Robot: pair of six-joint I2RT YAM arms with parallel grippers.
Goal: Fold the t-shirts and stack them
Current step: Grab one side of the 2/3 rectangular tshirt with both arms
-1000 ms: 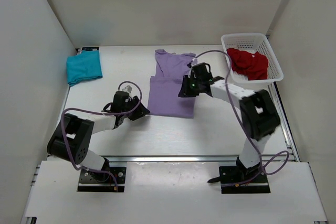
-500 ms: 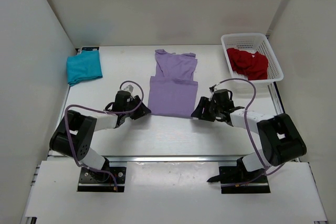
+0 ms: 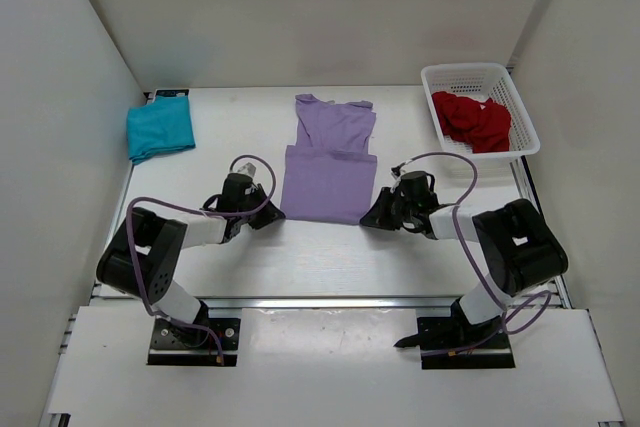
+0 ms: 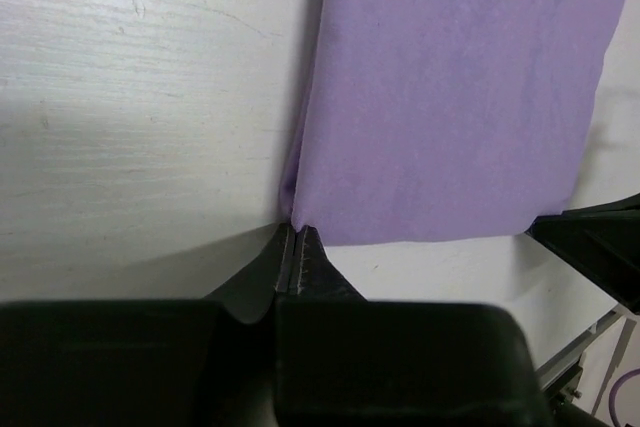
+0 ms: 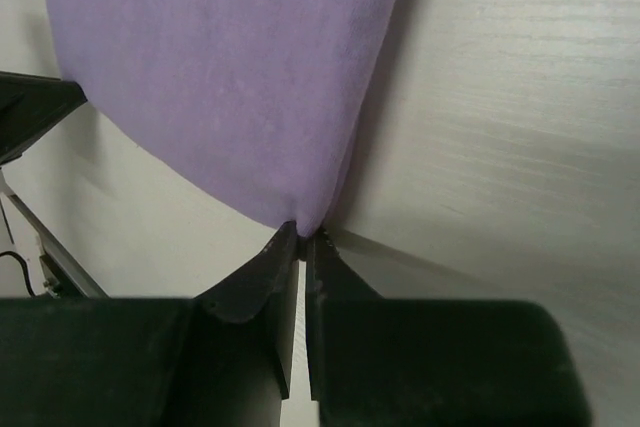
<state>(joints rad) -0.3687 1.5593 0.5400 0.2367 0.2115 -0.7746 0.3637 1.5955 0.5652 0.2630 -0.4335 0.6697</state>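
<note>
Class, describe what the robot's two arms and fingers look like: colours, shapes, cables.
The left arm and right arm have white links, chunky black joints and looping purple cables. The fingers are black, tapering to thin tips.

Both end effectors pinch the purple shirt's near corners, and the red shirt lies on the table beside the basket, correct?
No: the top external view shows the red shirt inside the basket. The left end effector and right end effector do pinch the purple shirt's near corners.

Lavender shirt [image 3: 330, 167] flat on table [image 3: 235, 132]
</note>
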